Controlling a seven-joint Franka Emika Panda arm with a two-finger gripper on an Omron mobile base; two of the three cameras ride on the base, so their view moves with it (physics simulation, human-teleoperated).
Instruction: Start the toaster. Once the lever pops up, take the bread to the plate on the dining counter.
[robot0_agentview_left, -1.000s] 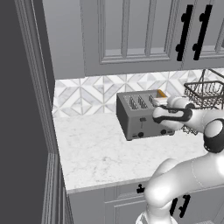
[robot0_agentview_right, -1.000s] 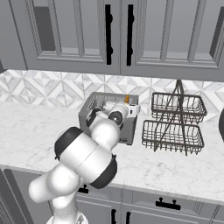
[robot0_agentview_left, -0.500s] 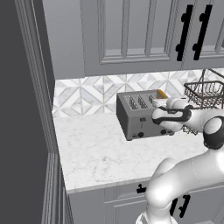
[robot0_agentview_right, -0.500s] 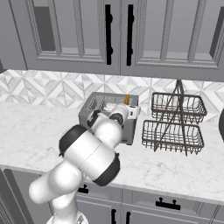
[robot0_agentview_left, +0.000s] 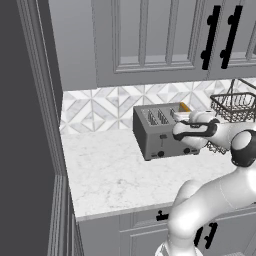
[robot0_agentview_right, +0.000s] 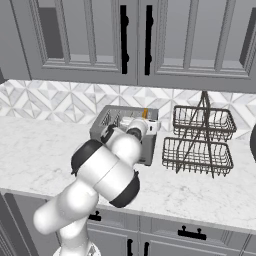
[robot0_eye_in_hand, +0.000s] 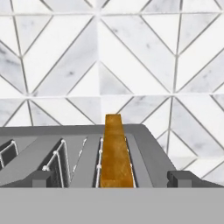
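The dark grey toaster stands on the white counter against the tiled wall, also seen as toaster and toaster. The bread stands edge-on in the rightmost slot, its golden crust rising above the top; bread and bread show as a small orange corner. My gripper is open, level with the toaster's top, one fingertip on each side of the bread's slot, touching nothing. The hand hovers at the toaster's right front.
A two-tier wire basket stands right of the toaster, close to my arm, also basket. Upper cabinets hang overhead. A dark tall panel bounds the counter on the left.
Hardly anything: the hand has stayed at the toaster's right end, with only a slight shift of the arm. The bread and toaster have not moved.
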